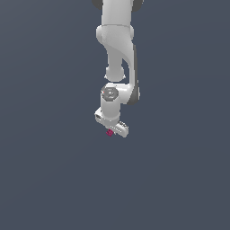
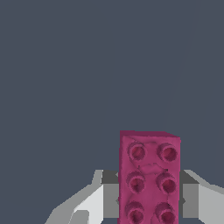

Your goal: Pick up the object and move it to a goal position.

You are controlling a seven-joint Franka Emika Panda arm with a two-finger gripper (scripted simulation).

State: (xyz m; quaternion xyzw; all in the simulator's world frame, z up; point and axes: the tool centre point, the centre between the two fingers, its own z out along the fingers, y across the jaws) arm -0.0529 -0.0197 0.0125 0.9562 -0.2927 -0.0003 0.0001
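Note:
The object is a tiny magenta brick with studs facing the wrist camera. It sits between my gripper's two fingers, whose grey pads press against its long sides. The gripper is shut on the brick. In the exterior view the brick shows as a small pink spot just under the white hand, near the middle of the picture. The fingers themselves are too small to make out there.
A plain dark grey-blue surface fills both views. The white arm comes down from the top middle of the exterior view. No goal marker shows.

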